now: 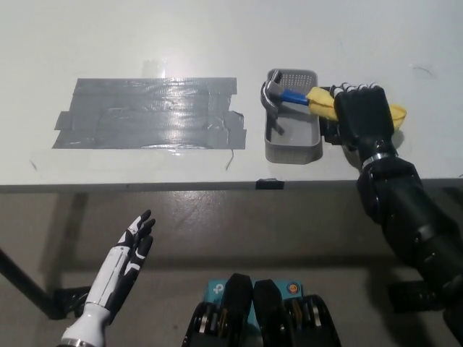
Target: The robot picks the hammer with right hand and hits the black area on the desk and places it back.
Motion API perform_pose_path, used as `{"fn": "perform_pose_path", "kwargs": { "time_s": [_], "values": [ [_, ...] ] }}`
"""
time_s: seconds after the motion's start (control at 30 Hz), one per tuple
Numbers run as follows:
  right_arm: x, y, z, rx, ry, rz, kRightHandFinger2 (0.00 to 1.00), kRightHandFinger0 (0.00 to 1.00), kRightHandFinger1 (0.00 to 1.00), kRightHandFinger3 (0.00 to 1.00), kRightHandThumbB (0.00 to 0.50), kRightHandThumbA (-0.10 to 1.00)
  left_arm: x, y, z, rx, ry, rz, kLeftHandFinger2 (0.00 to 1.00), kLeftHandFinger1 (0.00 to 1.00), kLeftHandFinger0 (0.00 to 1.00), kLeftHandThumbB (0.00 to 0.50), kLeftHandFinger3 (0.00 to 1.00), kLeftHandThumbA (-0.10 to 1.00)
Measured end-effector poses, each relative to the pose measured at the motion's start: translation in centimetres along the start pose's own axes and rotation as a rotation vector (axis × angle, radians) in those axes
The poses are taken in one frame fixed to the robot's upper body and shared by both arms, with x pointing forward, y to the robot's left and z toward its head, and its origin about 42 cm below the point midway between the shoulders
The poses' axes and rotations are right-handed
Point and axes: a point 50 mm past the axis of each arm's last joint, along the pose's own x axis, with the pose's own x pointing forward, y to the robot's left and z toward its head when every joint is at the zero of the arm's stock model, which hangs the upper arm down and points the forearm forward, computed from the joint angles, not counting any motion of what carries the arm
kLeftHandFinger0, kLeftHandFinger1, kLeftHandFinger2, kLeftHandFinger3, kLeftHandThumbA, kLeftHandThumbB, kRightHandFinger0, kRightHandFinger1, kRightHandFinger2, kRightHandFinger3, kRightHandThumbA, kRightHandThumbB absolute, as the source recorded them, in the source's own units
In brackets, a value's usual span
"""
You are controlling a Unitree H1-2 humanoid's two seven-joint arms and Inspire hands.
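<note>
The hammer [289, 97] lies across the gray tray [293, 148] with its yellow handle poking out under the black right hand [364, 116], which curls shut around it to lift it, while the white left hand [130, 249] waits open, low down.

White desk [145, 36], grey perforated tray [292, 148] near its front edge, brown floor [217, 231] below

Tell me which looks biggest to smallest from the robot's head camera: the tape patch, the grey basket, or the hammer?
1. Tape patch, clearly the biggest.
2. Grey basket.
3. Hammer, though the right hand hides part of its yellow handle, so basket versus hammer is less sure.
</note>
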Motion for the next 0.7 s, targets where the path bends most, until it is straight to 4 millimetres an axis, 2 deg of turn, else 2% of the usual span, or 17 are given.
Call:
{"fn": "perform_pose_path", "kwargs": {
  "time_s": [0.03, 0.13, 0.17, 0.27, 0.4, 0.43, 0.47, 0.5, 0.57, 0.63, 0.7],
  "values": [
    [-0.1, 0.2, -0.1, -0.004, -0.003, -0.007, 0.76, 0.00, 0.30, 0.74, 0.218, -0.10, 0.0, 0.0, 0.0, 0.000, -0.001, 0.000, 1.00, 1.00, 1.00, 0.017, 1.00, 1.00],
    [-0.3, 0.5, -0.4, -0.014, -0.020, -0.035, 0.78, 0.00, 0.39, 0.88, 0.205, -0.10, 0.1, 0.0, 0.1, 0.001, -0.003, 0.001, 1.00, 1.00, 1.00, 0.012, 1.00, 1.00],
    [-0.4, 0.6, -0.4, -0.016, -0.025, -0.047, 0.78, 0.00, 0.39, 0.88, 0.224, -0.10, 0.1, 0.0, 0.1, 0.001, -0.004, 0.001, 1.00, 1.00, 1.00, 0.009, 1.00, 1.00],
    [-0.6, 0.7, -0.5, -0.015, -0.044, -0.074, 0.79, 0.00, 0.40, 0.89, 0.206, -0.10, 0.2, 0.1, 0.1, 0.001, -0.005, 0.002, 1.00, 1.00, 1.00, 0.002, 1.00, 1.00],
    [-0.7, 0.5, -0.5, 0.006, -0.064, -0.110, 0.77, 0.00, 0.36, 0.80, 0.176, -0.10, 0.2, 0.1, 0.2, 0.002, -0.008, 0.002, 1.00, 1.00, 1.00, 0.008, 1.00, 1.00],
    [-0.6, 0.4, -0.5, 0.029, -0.060, -0.116, 0.77, 0.00, 0.37, 0.86, 0.157, -0.10, 0.3, 0.1, 0.2, 0.002, -0.008, 0.002, 1.00, 1.00, 1.00, 0.007, 1.00, 1.00],
    [-0.5, 0.2, -0.6, 0.056, -0.052, -0.125, 0.79, 0.00, 0.42, 0.96, 0.139, -0.10, 0.3, 0.1, 0.2, 0.002, -0.009, 0.002, 1.00, 1.00, 1.00, 0.006, 1.00, 1.00],
    [-0.3, -0.2, -0.6, 0.100, -0.038, -0.136, 0.79, 0.00, 0.45, 0.99, 0.138, -0.10, 0.3, 0.1, 0.2, 0.002, -0.009, 0.002, 1.00, 1.00, 1.00, 0.005, 1.00, 1.00],
    [0.1, -0.9, -0.5, 0.175, -0.017, -0.143, 0.78, 0.01, 0.46, 0.93, 0.126, -0.10, 0.3, 0.1, 0.2, 0.002, -0.008, 0.002, 1.00, 1.00, 1.00, 0.000, 1.00, 1.00],
    [0.3, -1.5, -0.5, 0.243, 0.007, -0.146, 0.77, 0.00, 0.38, 0.88, 0.144, -0.10, 0.3, 0.1, 0.2, 0.002, -0.008, 0.002, 1.00, 1.00, 1.00, 0.000, 1.00, 1.00],
    [0.5, -2.0, -0.6, 0.304, 0.027, -0.141, 0.69, 0.00, 0.31, 0.74, 0.164, -0.10, 0.3, 0.1, 0.2, 0.002, -0.007, 0.002, 1.00, 1.00, 1.00, 0.000, 1.00, 1.00]
  ]
}}
